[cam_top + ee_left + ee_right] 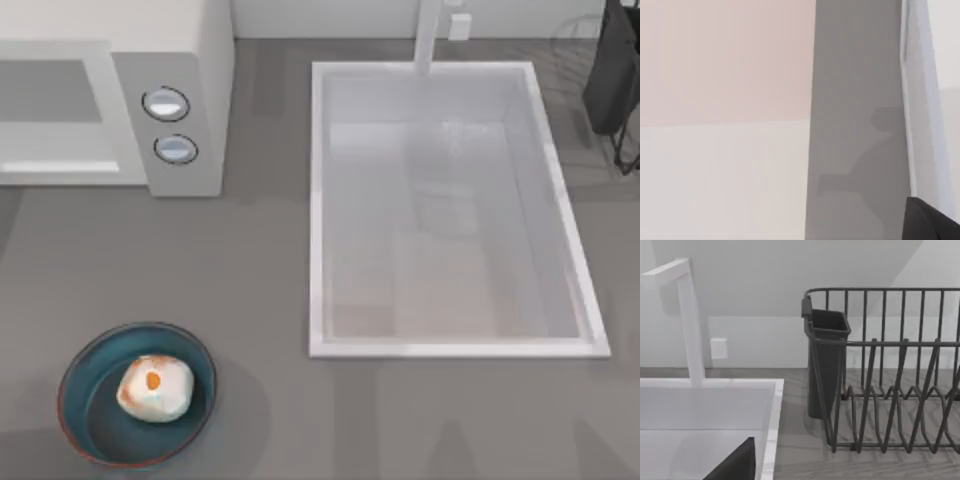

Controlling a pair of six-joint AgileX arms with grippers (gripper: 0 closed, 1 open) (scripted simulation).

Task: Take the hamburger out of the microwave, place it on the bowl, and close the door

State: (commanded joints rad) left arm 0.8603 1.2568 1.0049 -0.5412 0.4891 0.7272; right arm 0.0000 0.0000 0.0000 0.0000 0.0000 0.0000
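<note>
**Teal bowl's got the burger, door looks open**

Teal-glazed bowl (136,394) sits at the near-left of the desk (260,300) with the hamburger (155,388) resting in the middle of it, orange spot up, so the placing step looks done. The microwave (185,60) is at the far-left, and its inside shows at the front, which I'd judge means the door is open, though the angle from above is poor so don't quote me.

Jaws: honestly can't tell whether either pair is released or clenched. A dark sliver at the corner of each wrist view is all there is. The left wrist camera faces a pale flat panel and grey desk; the right one looks over the sink (710,405) toward the dish rack (890,380). Neither holds or touches the burger, going by the top view.
</note>
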